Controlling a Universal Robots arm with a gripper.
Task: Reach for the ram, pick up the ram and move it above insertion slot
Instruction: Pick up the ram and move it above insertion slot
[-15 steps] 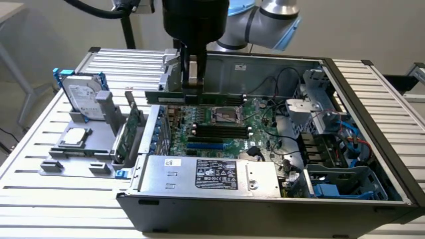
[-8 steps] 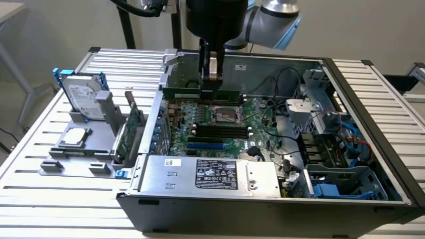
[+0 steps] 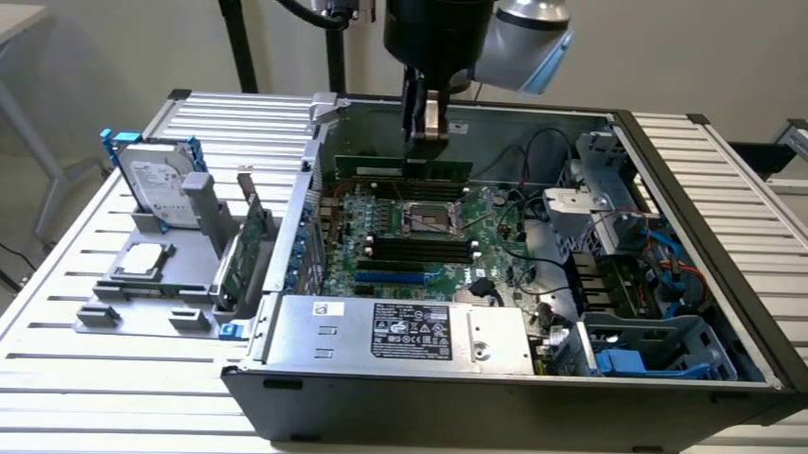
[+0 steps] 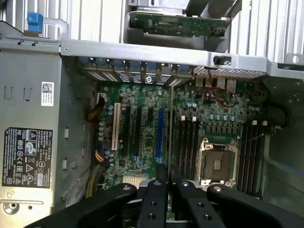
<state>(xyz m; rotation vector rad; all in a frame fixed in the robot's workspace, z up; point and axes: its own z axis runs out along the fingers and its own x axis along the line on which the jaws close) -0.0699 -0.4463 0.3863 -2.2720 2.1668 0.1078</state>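
Observation:
My gripper [image 3: 427,140] hangs inside the open computer case, shut on the ram [image 3: 404,170], a thin green stick held level by its top edge, above the back of the motherboard. In the wrist view the ram [image 4: 169,128] shows edge-on as a thin pale line running out from between my fingers [image 4: 154,199]. It lies over the board beside the blue slot [image 4: 159,130], at the edge of a bank of black insertion slots [image 4: 187,142]. In the exterior view, black insertion slots [image 3: 404,249] lie on the near side of the silver processor socket [image 3: 427,219].
The grey power supply [image 3: 404,331] fills the case's near side, with a drive cage and cables [image 3: 619,246] on the exterior view's right. Outside the case, a holder carries a bigger green expansion card [image 3: 253,246], a hard drive [image 3: 158,175] and a processor [image 3: 139,260].

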